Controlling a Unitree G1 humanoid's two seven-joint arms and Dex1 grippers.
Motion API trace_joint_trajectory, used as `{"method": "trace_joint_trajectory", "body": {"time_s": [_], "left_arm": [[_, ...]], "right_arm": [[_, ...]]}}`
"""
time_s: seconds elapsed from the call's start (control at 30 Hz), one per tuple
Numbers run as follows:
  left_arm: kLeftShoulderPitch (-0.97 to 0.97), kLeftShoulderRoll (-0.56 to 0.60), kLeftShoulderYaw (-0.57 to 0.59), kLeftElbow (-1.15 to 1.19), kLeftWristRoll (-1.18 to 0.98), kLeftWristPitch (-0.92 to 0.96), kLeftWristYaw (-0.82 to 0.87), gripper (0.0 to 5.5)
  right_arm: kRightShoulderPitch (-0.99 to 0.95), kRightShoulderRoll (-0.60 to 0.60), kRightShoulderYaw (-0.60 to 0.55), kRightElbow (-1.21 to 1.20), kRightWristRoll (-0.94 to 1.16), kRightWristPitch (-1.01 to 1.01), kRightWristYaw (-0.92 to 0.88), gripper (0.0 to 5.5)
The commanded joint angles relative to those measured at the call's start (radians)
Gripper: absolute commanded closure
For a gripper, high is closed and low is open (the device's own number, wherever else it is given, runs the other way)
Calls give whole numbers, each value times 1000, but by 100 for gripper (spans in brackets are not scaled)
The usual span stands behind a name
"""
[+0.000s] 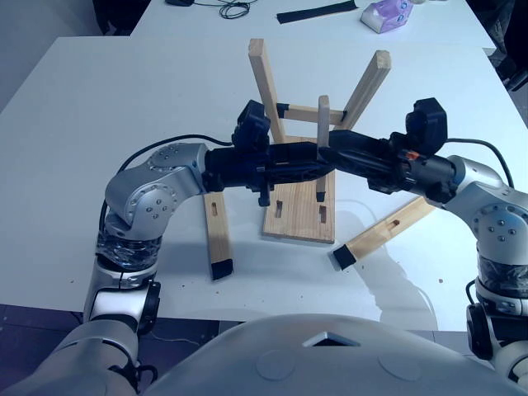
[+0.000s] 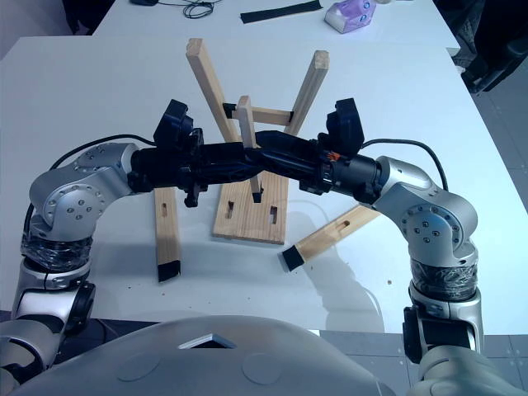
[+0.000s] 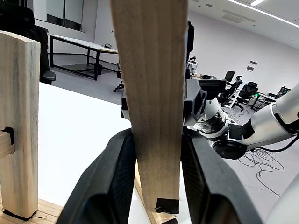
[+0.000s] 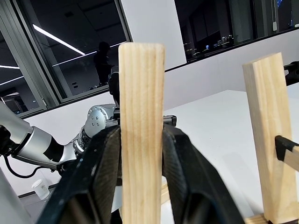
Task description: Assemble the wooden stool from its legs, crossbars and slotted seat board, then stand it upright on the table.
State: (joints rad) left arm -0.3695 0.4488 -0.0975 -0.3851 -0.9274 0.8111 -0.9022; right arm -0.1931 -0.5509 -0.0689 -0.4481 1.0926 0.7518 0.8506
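Note:
The slotted seat board (image 1: 299,224) lies flat on the white table. Two legs (image 1: 266,82) (image 1: 369,82) stand up from its far end, joined by a crossbar (image 1: 309,111). Another crossbar is held upright over the board's right side, and its black-tipped lower end is well above the board. My left gripper (image 1: 316,169) is shut on this crossbar from the left. My right gripper (image 1: 335,150) is shut on it from the right, slightly higher. In the wrist views the crossbar (image 3: 152,93) (image 4: 140,116) sits clamped between dark fingers (image 3: 112,186) (image 4: 105,182).
One loose leg (image 1: 216,235) lies left of the board, and another (image 1: 388,231) lies at an angle to its right, both with black ends. On the far table are a purple packet (image 1: 388,14), a black strip (image 1: 318,11) and cables.

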Motion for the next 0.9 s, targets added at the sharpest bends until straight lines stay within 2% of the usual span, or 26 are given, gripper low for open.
{"method": "trace_joint_trajectory", "body": {"time_s": [0.03, 0.6, 0.9], "left_arm": [[-12, 1, 9, 5, 14, -15, 2, 418], [9, 8, -25, -16, 74, -50, -44, 418], [25, 7, -69, -42, 117, -81, -77, 419]], "right_arm": [[6, -24, 21, -3, -29, 15, 18, 417], [-16, -51, 67, -11, -77, 7, 58, 417], [-90, -57, 169, 31, -158, 16, 123, 418]]}}
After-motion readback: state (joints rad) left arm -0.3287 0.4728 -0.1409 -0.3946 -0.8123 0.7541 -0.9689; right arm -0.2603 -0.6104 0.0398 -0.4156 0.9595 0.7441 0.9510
